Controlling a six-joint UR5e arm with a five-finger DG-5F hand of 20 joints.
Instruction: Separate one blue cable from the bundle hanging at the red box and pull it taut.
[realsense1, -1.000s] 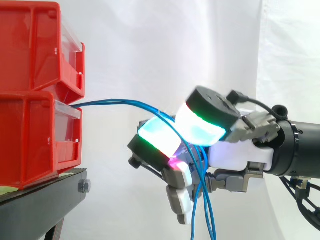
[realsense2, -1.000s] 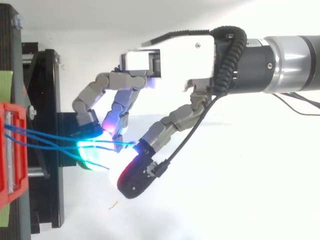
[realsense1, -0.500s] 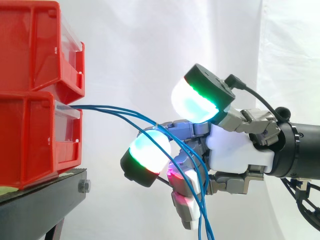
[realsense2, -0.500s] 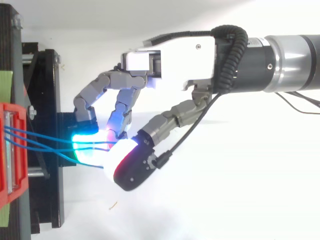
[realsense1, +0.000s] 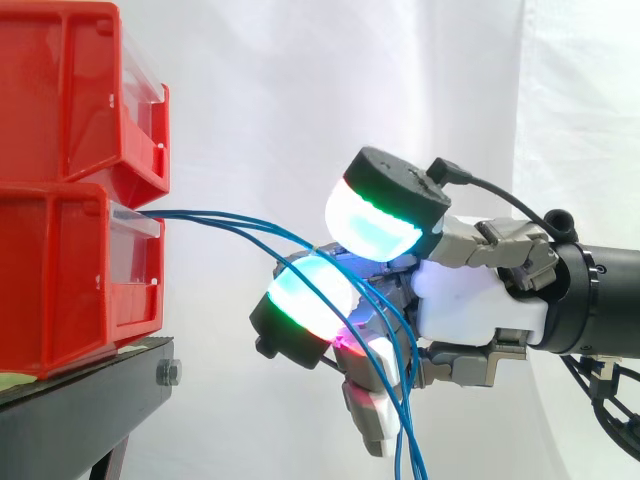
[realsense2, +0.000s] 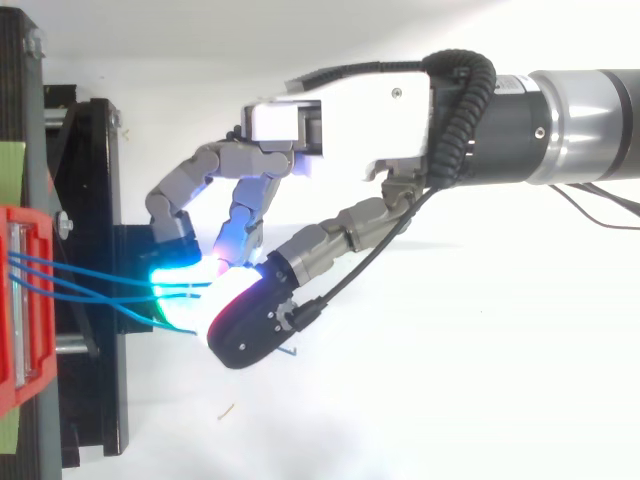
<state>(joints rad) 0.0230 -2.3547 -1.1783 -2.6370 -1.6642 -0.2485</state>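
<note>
Since half a second ago the thumb pad (realsense1: 372, 215) has dropped toward the finger pad (realsense1: 310, 298), closing the gap on the blue cables (realsense1: 235, 222). They leave the lower red box (realsense1: 60, 270) at frame left, arc to mid-frame, pass between the pads and hang off the bottom edge. The hand (realsense1: 470, 300) is curled and pinching the strands; it looks like more than one, can't confirm. Grasp roughly made, separation unconfirmed, cables slack, so pull-taut remains.

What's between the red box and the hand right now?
In the side view, only the blue cables span the gap from the red box to the hand, where its curled fingers pinch them.
</note>
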